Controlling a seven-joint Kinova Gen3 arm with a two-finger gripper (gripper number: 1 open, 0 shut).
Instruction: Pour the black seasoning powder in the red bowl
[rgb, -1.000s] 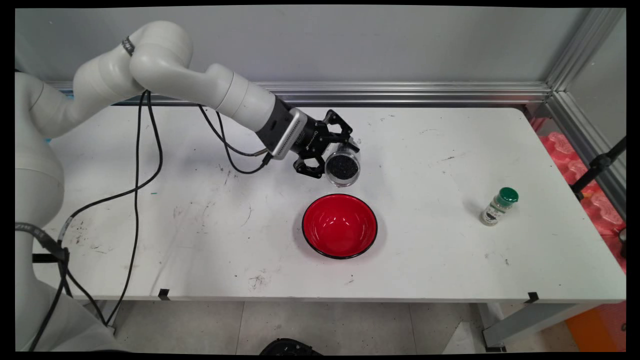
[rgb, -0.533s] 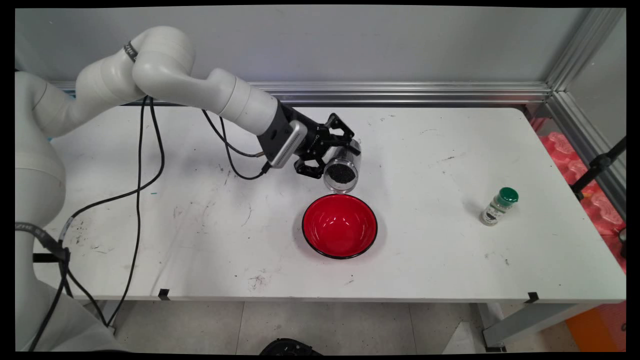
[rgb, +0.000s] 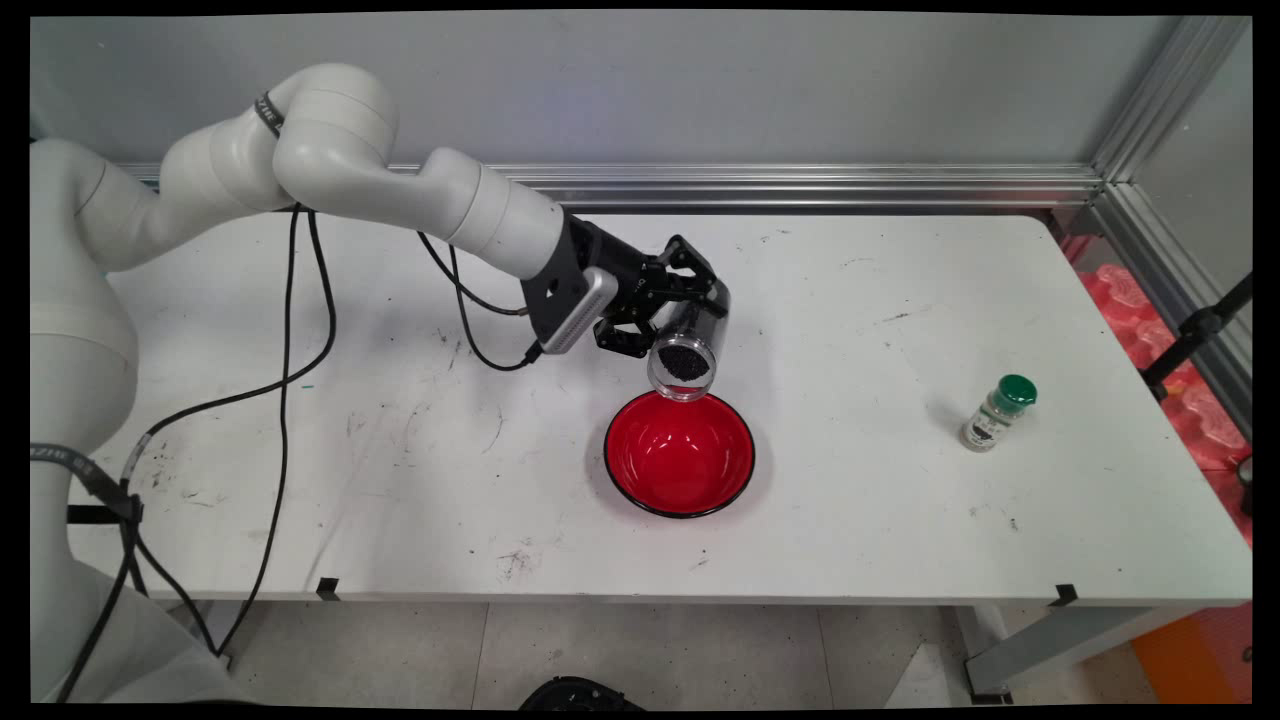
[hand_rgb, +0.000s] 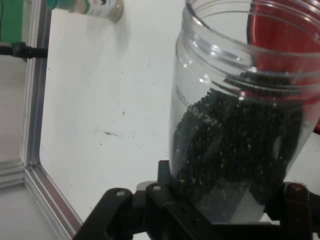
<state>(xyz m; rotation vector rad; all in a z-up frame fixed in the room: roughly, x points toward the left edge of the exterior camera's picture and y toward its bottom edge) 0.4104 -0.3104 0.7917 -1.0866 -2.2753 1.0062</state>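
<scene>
**Open jar of black grains tipped over the far rim of the red bowl**

Nearest the table's (rgb: 400, 520) front edge, a little right of its middle, sits a red bowl (rgb: 679, 455) with a black rim, upright and with nothing to be seen inside it. Scuffs and small dark marks are scattered over the white top around it and toward the left end.

Just behind the bowl, the gripper (rgb: 672, 318) is clenched on a clear plastic jar (rgb: 687, 345) with no lid. The jar is tilted well over, its open mouth pointing down and toward the front edge, and in the main view the mouth overlaps the bowl's far rim. Whether the two touch cannot be told. In the hand view the jar (hand_rgb: 240, 115) is about half filled with small black grains (hand_rgb: 235, 150), which lie heaped against its lower wall and reach to the threaded neck. None are seen falling. The red of the bowl (hand_rgb: 285, 40) shows through the jar's mouth.

Well apart, near the table's right end, a small spice bottle (rgb: 996, 412) with a green cap stands alone.

At the back, the white arm reaches in from the far left corner, black cables (rgb: 290, 330) hanging from it down over the table's left end.
</scene>
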